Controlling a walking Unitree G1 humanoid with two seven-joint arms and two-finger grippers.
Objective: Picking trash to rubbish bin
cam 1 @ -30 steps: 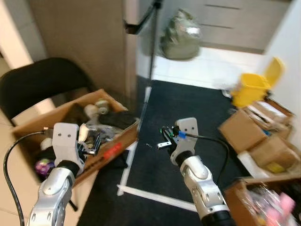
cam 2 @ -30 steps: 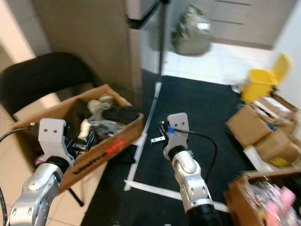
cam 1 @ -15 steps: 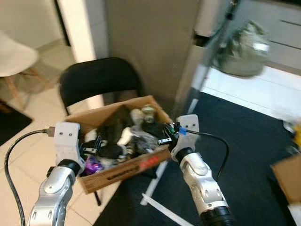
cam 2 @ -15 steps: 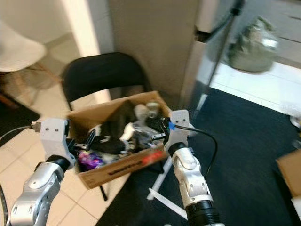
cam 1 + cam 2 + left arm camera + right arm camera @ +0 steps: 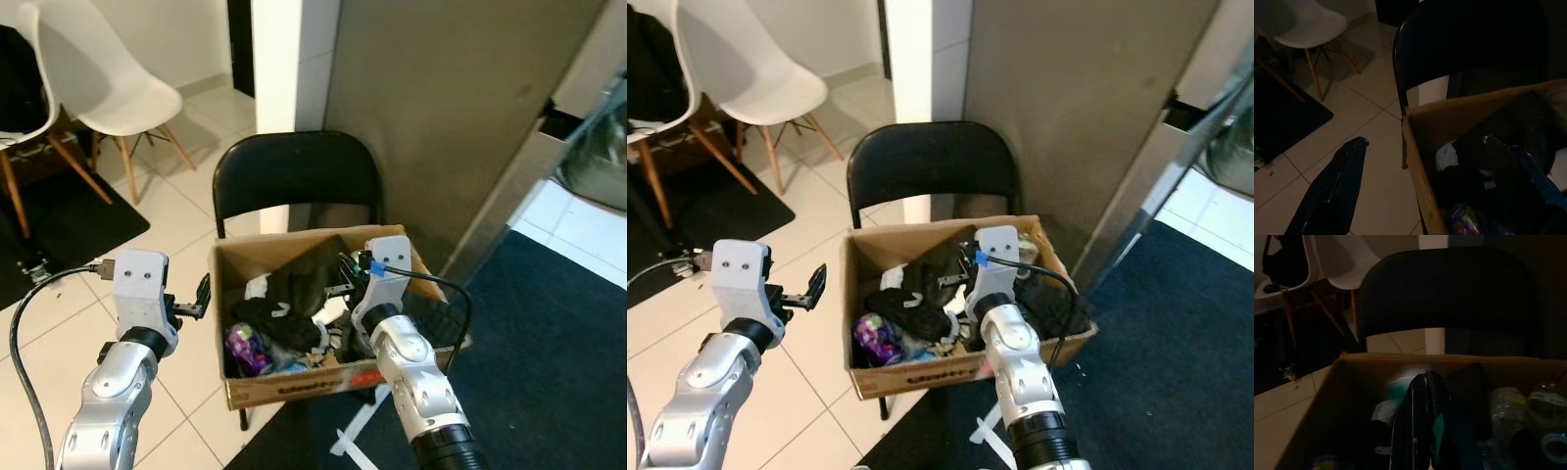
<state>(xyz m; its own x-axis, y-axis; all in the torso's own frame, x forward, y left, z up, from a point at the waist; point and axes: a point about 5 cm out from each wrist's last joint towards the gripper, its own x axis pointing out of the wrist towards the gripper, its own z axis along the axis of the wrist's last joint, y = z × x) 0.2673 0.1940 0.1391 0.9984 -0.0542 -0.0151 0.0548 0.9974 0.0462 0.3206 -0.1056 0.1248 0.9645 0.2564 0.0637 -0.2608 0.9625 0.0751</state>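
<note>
Cardboard box (image 5: 294, 384) full of trash, seated on black folding chair (image 5: 294, 176), overhanging seat's front edge. Right claw (image 5: 1425, 421) above box's middle, fingers pressed together, something green blurred beside the tips; cannot tell if held. Left claw (image 5: 813, 284) spread wide, empty, just outside box's left wall, over tiled floor (image 5: 186, 211).

Risks, as judged: nudging left wall could tip overhanging box off seat. Purple wrapper (image 5: 245, 348) at front-left corner, loose, likely to slip.

Bright, sharp eyes; dark wrists
</note>
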